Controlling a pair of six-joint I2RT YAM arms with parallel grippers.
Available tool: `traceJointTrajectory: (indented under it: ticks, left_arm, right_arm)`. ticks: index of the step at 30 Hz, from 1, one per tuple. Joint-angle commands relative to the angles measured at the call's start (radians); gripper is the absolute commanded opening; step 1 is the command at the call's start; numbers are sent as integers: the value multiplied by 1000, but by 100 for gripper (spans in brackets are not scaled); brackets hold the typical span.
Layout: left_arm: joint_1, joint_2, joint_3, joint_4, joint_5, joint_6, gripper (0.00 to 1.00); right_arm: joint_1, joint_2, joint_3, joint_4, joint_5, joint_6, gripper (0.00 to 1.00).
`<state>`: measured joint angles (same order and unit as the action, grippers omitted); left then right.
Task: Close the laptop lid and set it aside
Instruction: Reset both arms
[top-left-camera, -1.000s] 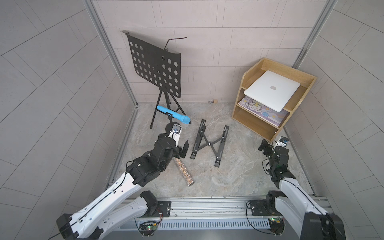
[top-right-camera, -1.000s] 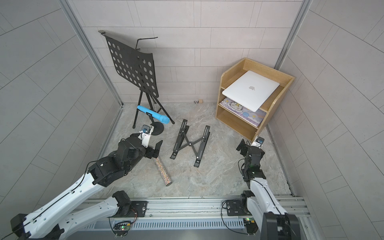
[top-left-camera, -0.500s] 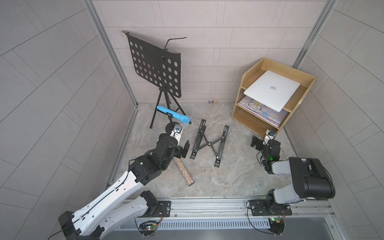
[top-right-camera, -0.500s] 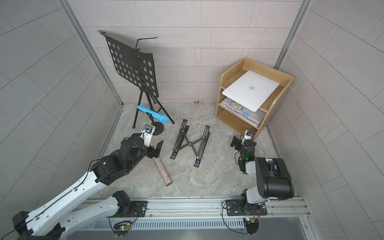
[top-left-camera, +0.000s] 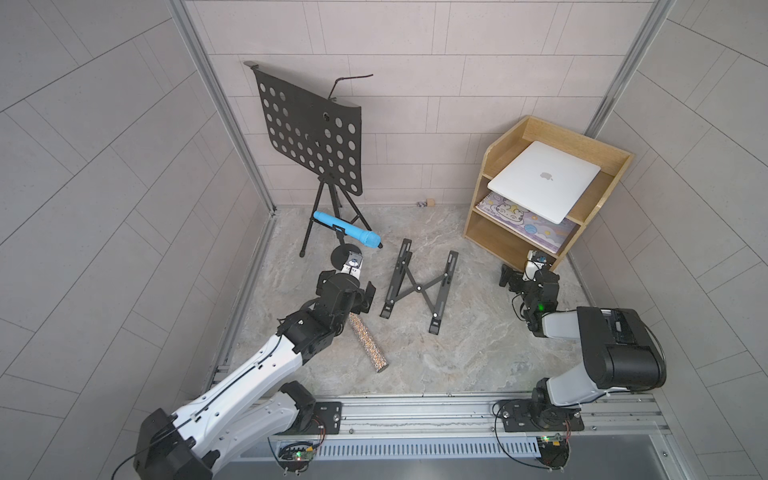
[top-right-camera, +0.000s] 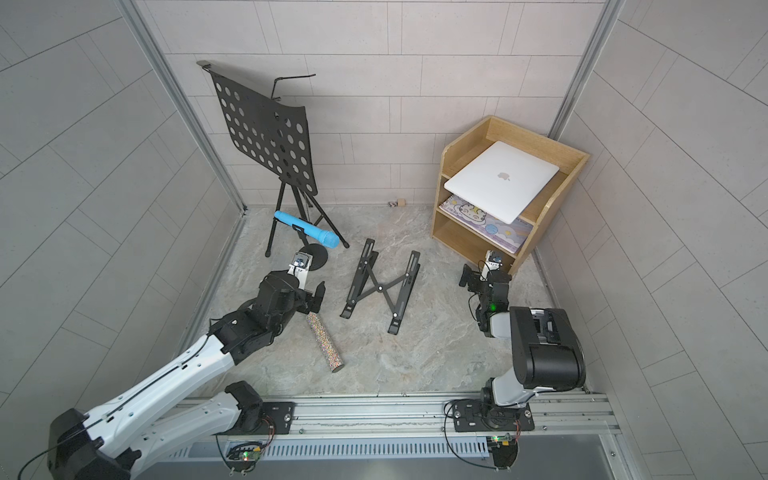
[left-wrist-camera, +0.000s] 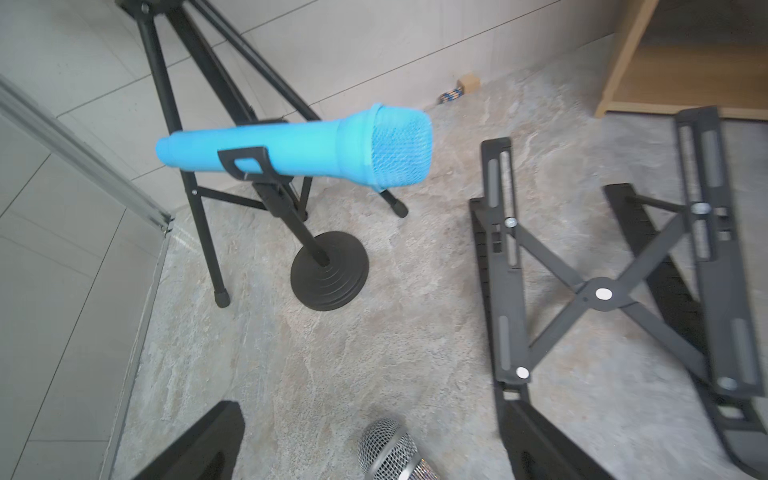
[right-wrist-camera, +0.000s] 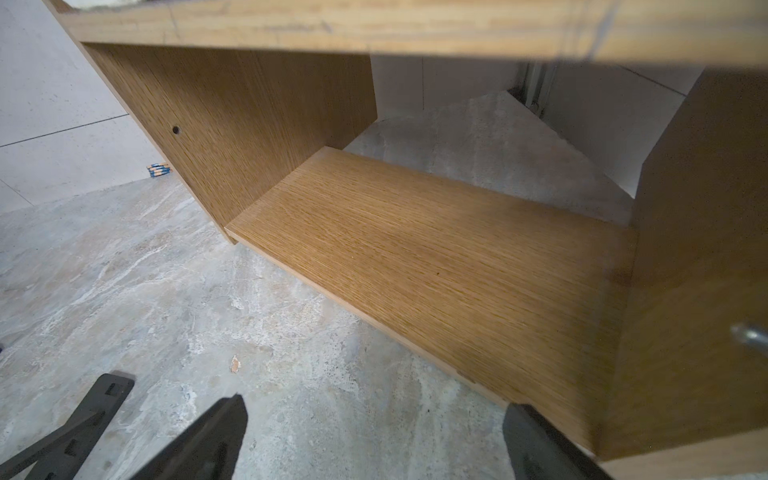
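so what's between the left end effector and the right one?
Only the black folding stand, spread open on the floor; both top views show it.

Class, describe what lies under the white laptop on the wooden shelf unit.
The laptop rests on the top tier of the shelf unit, its front corner overhanging. On the tier beneath lies a purple cartoon notebook; the laptop covers its rear part.

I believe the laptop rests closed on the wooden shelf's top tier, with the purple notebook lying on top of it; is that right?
Not quite: the purple notebook lies on the tier below the laptop, not on top of it. The laptop does rest closed on the wooden shelf's top tier, as both top views show.
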<state>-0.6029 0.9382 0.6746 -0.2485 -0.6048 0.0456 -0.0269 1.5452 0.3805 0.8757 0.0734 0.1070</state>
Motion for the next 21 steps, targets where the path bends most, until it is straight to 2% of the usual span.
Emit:
traceJointTrajectory:
  ticks: [1, 7, 13, 21]
  left_arm:
    - [92, 32, -80, 190, 26, 22, 100]
    - [272, 186, -178, 411, 15, 18, 100]
    - [377, 373, -250, 733, 35, 11, 100]
    - [514, 600, -277, 1094, 288, -57, 100]
  right_arm:
    - [4, -13, 8, -20, -12, -15, 100]
    - [4, -11, 8, -20, -11, -15, 100]
    - [4, -11, 6, -19, -14, -14, 100]
    - [5, -11, 7, -19, -11, -14, 100]
